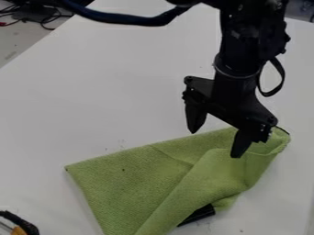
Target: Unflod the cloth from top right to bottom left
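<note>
The arm (238, 50) is hanging down from the counter's (92, 92) far edge, its tilted end effector (215, 144) gaping wide, holding nothing, while the cloth (122, 193) is lying partly folded below, near the right edge.

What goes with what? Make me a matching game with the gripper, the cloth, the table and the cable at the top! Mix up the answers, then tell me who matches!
Column one:
1. gripper
2. cloth
3. table
4. cable

Column two:
A. white, lying under everything green
B. open, over something soft
C. dark blue, curving near the top edge
D. green, partly folded over

Right pairs: 1-B, 2-D, 3-A, 4-C
</note>
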Tool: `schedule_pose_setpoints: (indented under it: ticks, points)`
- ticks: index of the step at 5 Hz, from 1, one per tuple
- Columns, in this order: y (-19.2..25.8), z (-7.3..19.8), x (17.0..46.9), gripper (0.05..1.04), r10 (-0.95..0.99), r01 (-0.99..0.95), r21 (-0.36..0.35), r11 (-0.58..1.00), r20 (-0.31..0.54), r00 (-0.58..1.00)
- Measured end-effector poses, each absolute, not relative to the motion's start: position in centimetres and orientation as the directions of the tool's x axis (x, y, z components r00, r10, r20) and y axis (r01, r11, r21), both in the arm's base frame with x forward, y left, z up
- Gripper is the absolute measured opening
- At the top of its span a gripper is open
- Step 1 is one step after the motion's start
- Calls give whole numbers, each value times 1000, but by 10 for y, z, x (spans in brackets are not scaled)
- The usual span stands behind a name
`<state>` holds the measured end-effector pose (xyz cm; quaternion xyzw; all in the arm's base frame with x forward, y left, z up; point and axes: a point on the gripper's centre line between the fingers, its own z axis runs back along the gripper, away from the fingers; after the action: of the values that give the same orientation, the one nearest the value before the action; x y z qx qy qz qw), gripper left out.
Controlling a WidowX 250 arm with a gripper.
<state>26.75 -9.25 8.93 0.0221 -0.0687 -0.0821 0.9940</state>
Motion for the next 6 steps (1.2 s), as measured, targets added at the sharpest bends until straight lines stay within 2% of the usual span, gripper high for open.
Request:
schedule_pose_setpoints:
  ticks: [1,2,3,4,5,6]
  points:
    - [-92,80,264,999,-164,159,55,986,102,981]
    - [-90,66,255,999,-136,134,25,991,89,987]
    - [-102,56,234,999,-81,75,69,995,87,993]
    - [-100,52,228,999,-45,34,84,996,132,990]
    - [-95,46,236,999,-56,47,58,997,156,986]
    - [-84,28,239,999,-53,47,42,998,148,988]
